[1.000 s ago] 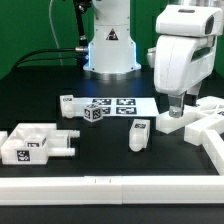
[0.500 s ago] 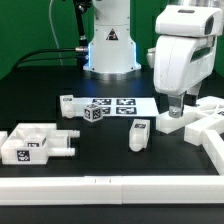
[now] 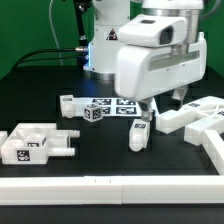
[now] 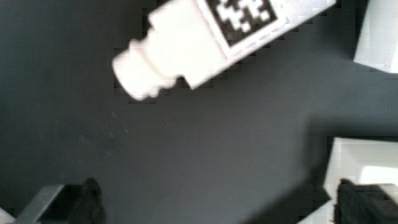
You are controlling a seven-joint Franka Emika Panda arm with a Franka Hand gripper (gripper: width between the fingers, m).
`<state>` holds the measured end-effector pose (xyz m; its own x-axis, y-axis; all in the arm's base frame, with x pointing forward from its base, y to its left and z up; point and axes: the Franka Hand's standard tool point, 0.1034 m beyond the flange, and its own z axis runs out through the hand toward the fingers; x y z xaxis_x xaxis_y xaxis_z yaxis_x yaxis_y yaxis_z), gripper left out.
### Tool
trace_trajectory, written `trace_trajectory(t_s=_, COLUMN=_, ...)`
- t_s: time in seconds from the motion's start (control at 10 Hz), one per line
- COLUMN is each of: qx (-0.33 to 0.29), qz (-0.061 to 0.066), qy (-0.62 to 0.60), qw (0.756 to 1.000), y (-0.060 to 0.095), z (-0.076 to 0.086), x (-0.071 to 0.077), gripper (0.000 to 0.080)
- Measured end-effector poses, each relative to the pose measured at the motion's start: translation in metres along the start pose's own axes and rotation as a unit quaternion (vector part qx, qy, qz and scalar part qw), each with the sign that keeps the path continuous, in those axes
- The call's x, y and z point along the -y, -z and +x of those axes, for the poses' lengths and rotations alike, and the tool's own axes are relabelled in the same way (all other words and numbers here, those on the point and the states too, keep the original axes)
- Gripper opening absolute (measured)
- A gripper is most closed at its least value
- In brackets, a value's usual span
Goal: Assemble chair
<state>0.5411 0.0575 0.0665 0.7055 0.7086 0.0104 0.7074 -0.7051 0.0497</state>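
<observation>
The gripper [image 4: 217,204] is open and holds nothing: in the wrist view its two dark fingertips [image 4: 71,200] stand wide apart, with only bare dark tabletop [image 3: 40,95] between them. Ahead of the fingertips lies a tagged peg [image 4: 205,40], a white piece with a black-and-white tag on its upper face and a narrower stub at one end. It lies slantwise and touches neither finger. It is the same as the short piece just in front of the board in the exterior view.

In the exterior view the arm's white hand hangs over the marker board [image 3: 118,104], hiding its far edge on the exterior view's right. The chair is still loose parts spread around that board:
- A short piece [image 3: 139,135] sits just in front of the board, below the hand.
- A small cube [image 3: 95,113] sits at the board's near corner on the exterior view's left; whether it is on the board or just beside it cannot be told.
- A small stub [image 3: 68,102] lies just beyond that corner, further to the exterior view's left.
- A large blocky part [image 3: 35,145] rests well apart from the board, toward the front on the exterior view's left.
- Long bars [image 3: 195,116] lie jumbled to the board's other side, on the exterior view's right.

A white border rail [image 3: 110,186] runs across the front, well in front of the board
</observation>
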Motion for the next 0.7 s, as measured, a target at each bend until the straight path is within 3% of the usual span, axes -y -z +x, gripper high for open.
trace_trajectory(t_s=0.3, qx=0.0, qz=0.002, qy=-0.017, qw=1.0, y=-0.001, z=0.0, x=0.001, gripper=0.065)
trace_trajectory(t_s=0.5, qx=0.004, qz=0.005, qy=-0.081, qw=0.997, y=-0.004, z=-0.009, x=-0.003, gripper=0.065)
trace_trajectory(t_s=0.7, qx=0.001, qz=0.025, qy=-0.209, qw=0.978, y=-0.007, z=-0.015, x=-0.003, gripper=0.065)
